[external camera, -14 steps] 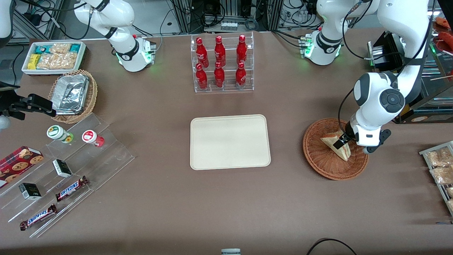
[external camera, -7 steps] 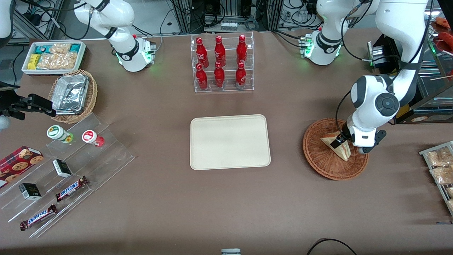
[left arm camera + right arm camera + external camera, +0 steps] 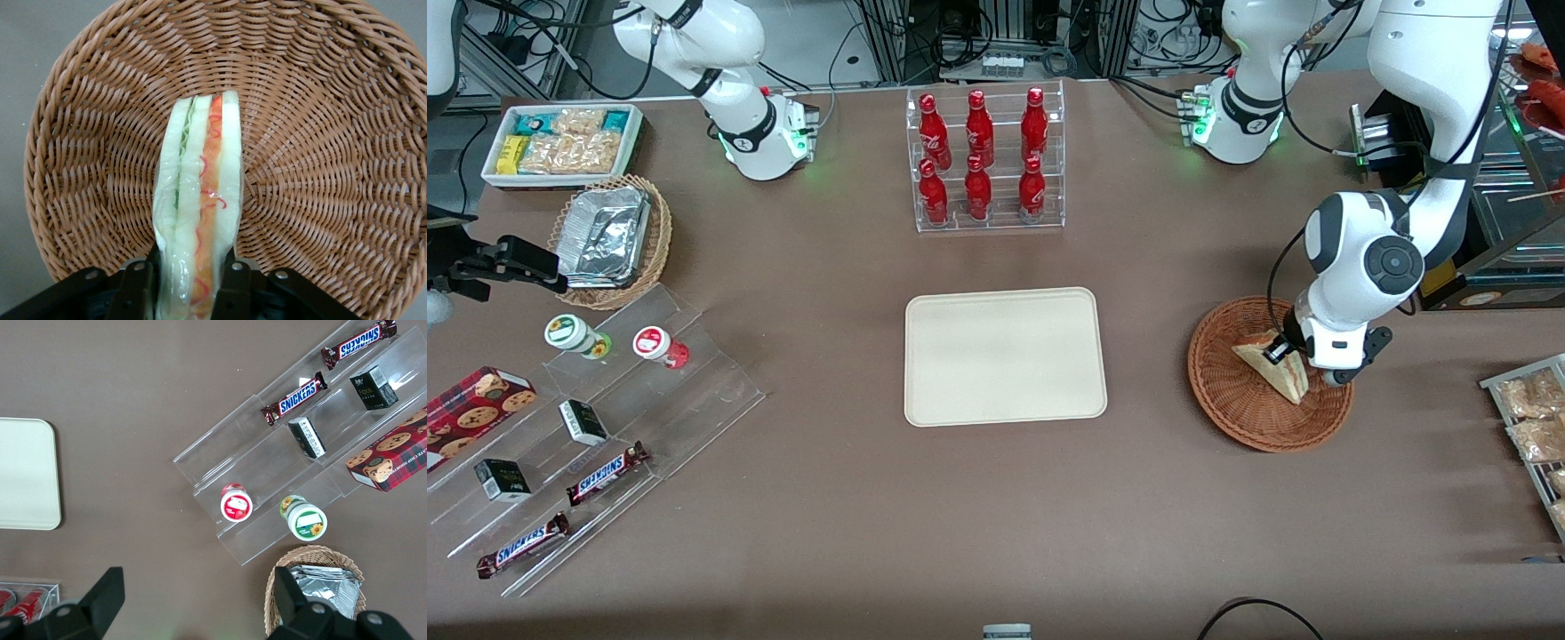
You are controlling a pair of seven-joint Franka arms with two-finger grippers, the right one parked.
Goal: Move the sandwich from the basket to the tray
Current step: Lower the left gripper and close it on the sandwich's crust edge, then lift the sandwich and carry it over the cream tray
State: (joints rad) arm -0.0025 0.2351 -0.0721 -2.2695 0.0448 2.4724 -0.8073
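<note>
Front view: the gripper (image 3: 1282, 352) is down in the basket (image 3: 1232, 391), clamped on the sandwich (image 3: 1282, 377), which rests in that basket. The tray (image 3: 1005, 356) lies well apart on the counter (image 3: 996, 498).

Left wrist view: both fingers (image 3: 137, 293) press the sandwich's (image 3: 199, 200) bread faces above the basket (image 3: 320, 167) weave.

White, rounded shells on the left arm (image 3: 1369, 267), a dark grey round cap at its joint, black cable looping alongside, green light at the base, and black fingers on the gripper (image 3: 1285, 354).
</note>
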